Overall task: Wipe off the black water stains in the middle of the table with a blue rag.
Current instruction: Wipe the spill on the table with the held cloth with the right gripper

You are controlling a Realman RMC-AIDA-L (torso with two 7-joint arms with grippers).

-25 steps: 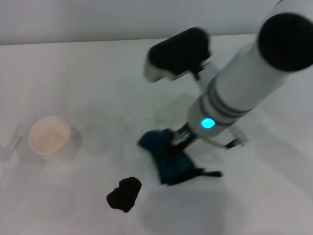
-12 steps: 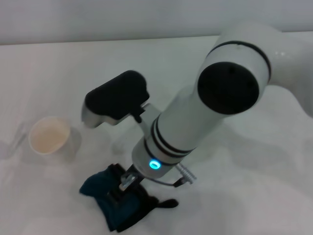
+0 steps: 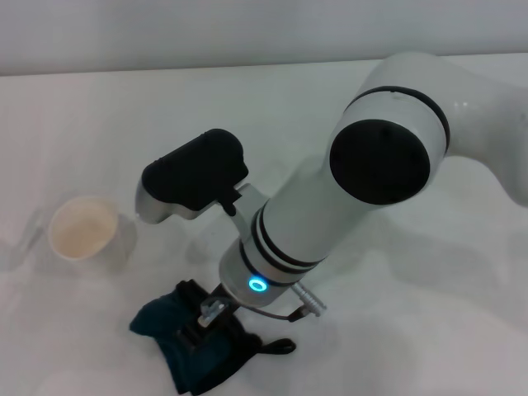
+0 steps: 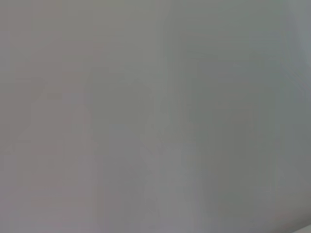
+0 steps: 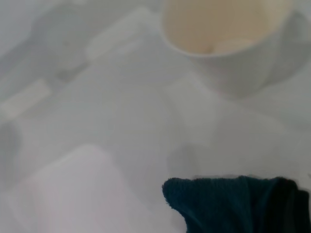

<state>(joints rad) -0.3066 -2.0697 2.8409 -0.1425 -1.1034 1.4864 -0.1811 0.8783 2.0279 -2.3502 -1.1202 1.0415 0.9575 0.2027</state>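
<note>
Right pincer (image 3: 210, 318) is down on the worktop (image 3: 412, 330), pinching the blue rag (image 3: 194, 346) from above. The arm comes in steeply, so the wrist and forearm sit directly over the cloth. My read is that this posture is for pressing: a vertical load keeps the rag flat against the surface instead of dragging a loose corner. The rag lies bunched under the pincer, with one lobe sticking out toward the paper cup (image 3: 82, 228) and a black edge tab trailing out on the side away from the cup. The cup stands upright, well apart from the rag and farther from the robot, so there is no contact. It looks empty in the right wrist view, where the rag (image 5: 233, 204) fills the near corner and the cup (image 5: 228, 34) sits beyond a strip of bare worktop. The black water stains are not visible in any view. The head view shows only cloth and arm where the work is going on, so the stain is probably under the rag or hidden by the wrist, though I can't confirm that. I judge the step to be a wipe in progress, and how much has been cleaned can't be told until the cloth lifts. The left arm is parked out of sight, and its wrist camera shows only a blank grey surface.
</note>
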